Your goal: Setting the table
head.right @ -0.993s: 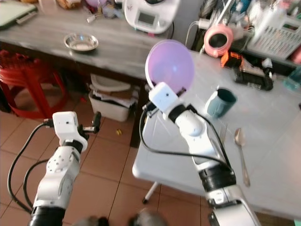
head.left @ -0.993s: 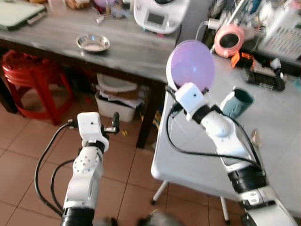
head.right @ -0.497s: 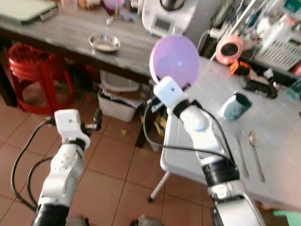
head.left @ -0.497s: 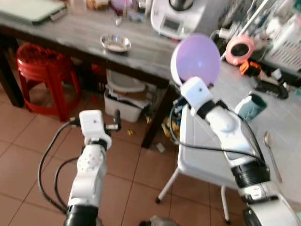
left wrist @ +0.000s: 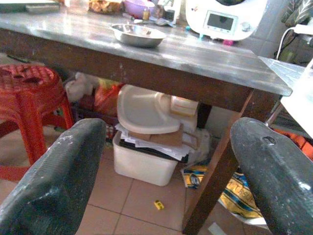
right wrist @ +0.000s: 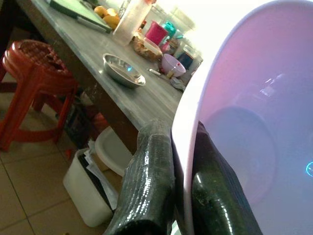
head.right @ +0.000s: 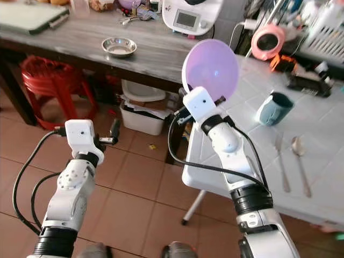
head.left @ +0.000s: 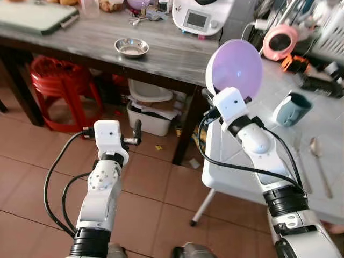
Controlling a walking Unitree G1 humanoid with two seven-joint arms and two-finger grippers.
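lilac and glossy, the plate stands on edge above the near corner of the white table, its rim pinched between the two black fingers of the right gripper, which are closed tight on it, one finger on each face. the plate's hollow side faces back toward the robot. further along the white table from that corner sit a teal mug, and beyond it a fork and a spoon lying side by side, well apart from the plate. to the other side of the white table runs a long grey wooden bench with a small steel bowl on it and a white kitchen machine at its far edge. under the bench are a red stool and a white bin with a lid leaning on it. the left gripper hangs out over the brown floor tiles, away from the white table, its fingers spread wide apart with nothing between them.
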